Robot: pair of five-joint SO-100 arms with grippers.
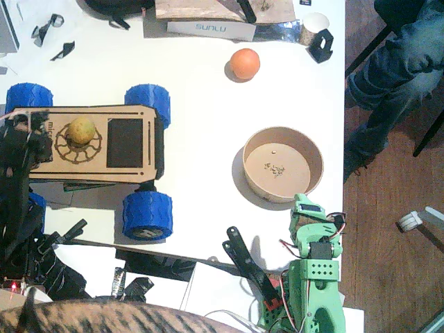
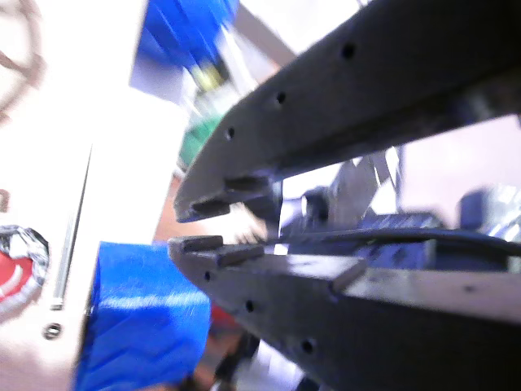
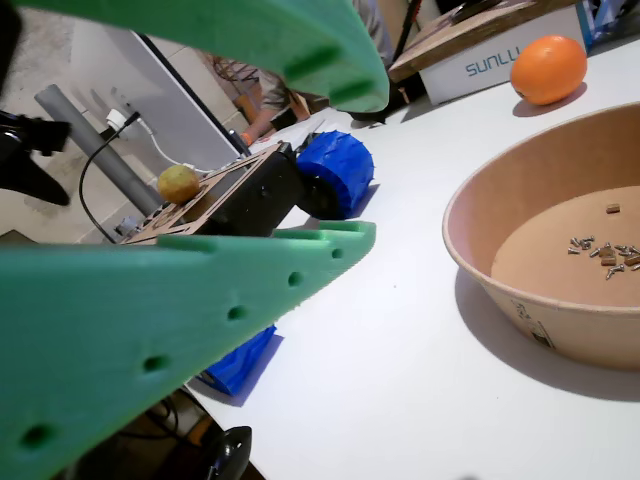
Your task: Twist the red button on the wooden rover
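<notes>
Nearest the lens in a wrist view, the left arm's black two-finger gripper [image 2: 191,228] fills the frame, its jaws parted by only a narrow gap with nothing between them. The tiny round red button with its silvery rim [image 2: 11,273] sits off to the side of the fingertips, apart from them, on the pale deck of the flat plywood wooden rover with chunky blue ribbed wheels [image 1: 94,142]. I judge the step in hand to be the approach: the button is not yet gripped. The next move calls for bringing the tips across to straddle the knob, closing, then rotating the wrist (a small target, so alignment matters).

The right arm's green gripper [image 3: 345,165] gapes wide and empty, resting. Just beyond it stands a round tan cardboard bowl [image 1: 251,158] holding a scatter of small screws. A yellowish fruit [image 1: 82,129] sits on the rover's deck.
</notes>
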